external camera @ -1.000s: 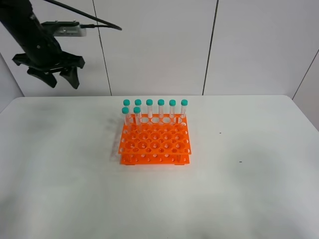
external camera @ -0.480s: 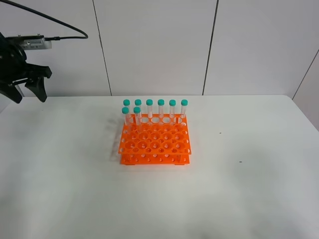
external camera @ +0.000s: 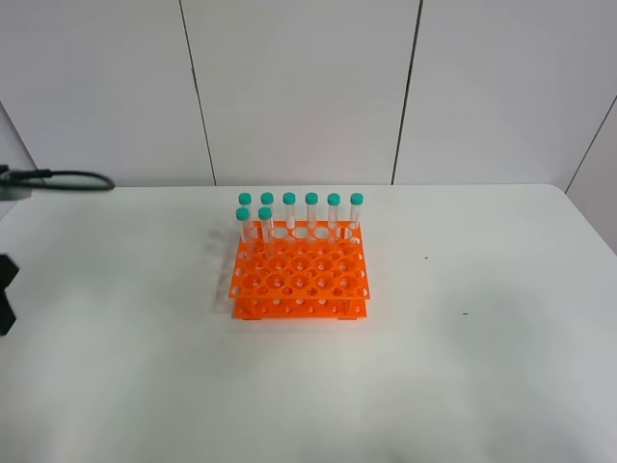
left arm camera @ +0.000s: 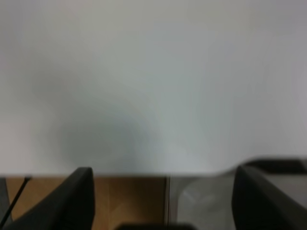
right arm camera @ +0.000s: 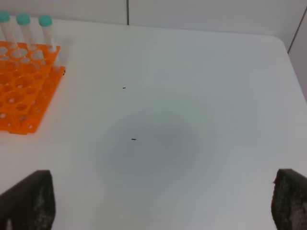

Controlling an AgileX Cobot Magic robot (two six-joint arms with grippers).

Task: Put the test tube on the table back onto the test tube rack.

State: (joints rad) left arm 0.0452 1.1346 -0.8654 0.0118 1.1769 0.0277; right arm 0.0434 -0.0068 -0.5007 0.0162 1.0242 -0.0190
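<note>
**Eight capped tubes stand in the orange rack; both grippers wide apart and empty**

The test tube rack sits near the middle of the table, a little toward the back wall. It is bright orange, two-tiered, with a grid of round holes. Eight clear tubes with teal-green caps stand upright in it: six fill the back row, and two more stand in the next row forward, at the left end. All the remaining holes toward the front are open. No test tube lies loose on the table in any view, so which of the eight is the task's tube cannot be told; they look alike.

From the right wrist camera, the right corner of the rack shows with three capped tubes upright at its back edge. The right gripper hangs above bare tabletop well to the right of the rack, its two dark fingertips far apart at the frame's corners with nothing between them.

The left gripper is over the table's front edge, at the left, its fingers likewise spread wide and empty; the view is blurred. In the high view only a dark piece of the left arm and a black cable show at the left border.
</note>
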